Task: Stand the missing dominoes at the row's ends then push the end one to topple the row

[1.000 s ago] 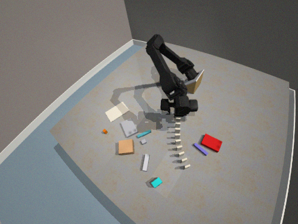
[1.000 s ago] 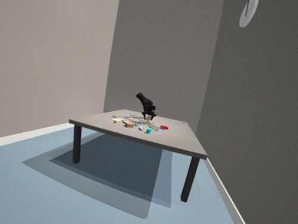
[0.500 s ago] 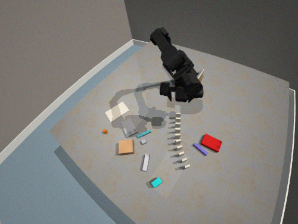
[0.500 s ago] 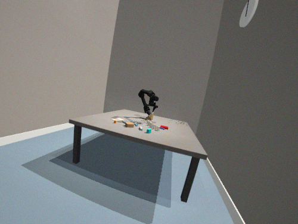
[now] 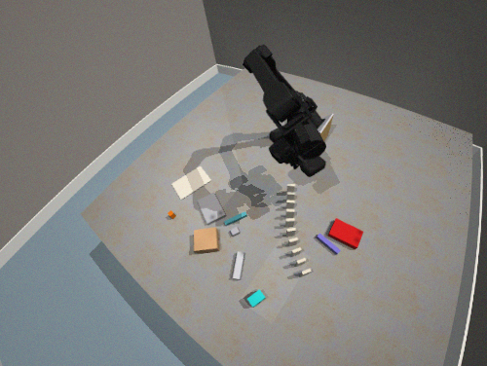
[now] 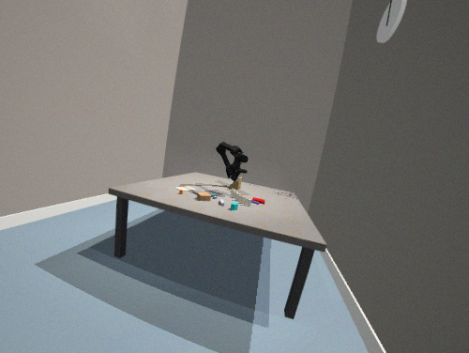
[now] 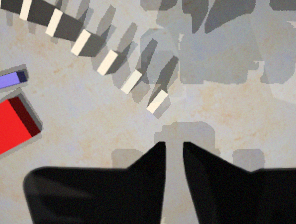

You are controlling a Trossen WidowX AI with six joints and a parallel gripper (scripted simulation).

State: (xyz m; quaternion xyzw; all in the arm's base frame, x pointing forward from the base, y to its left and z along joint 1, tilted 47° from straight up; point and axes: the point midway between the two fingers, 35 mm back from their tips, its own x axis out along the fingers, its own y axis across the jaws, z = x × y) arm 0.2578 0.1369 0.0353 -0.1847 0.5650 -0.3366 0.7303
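A curved row of several cream dominoes stands upright on the table; its arm-side end domino point(image 5: 291, 188) point(image 7: 157, 102) and its far end domino point(image 5: 306, 272) stand on their edges. No fallen domino shows in the row. In the wrist view the domino beside the arm-side end one point(image 7: 131, 81) stands with a similar gap. My gripper point(image 5: 313, 167) point(image 7: 173, 148) is shut to a narrow gap with nothing between its fingers. It hangs above the table beyond the arm-side end of the row, not touching any domino in the wrist view. The far part of the row is outside the wrist view.
A red block point(image 5: 346, 233) point(image 7: 12, 125) and a purple bar point(image 5: 327, 243) point(image 7: 10, 80) lie on one side of the row. On the other lie a teal bar point(image 5: 236, 218), white bar point(image 5: 238, 266), orange-brown block point(image 5: 206, 239) and cyan block point(image 5: 255, 298). A tan panel point(image 5: 327, 128) stands behind the gripper.
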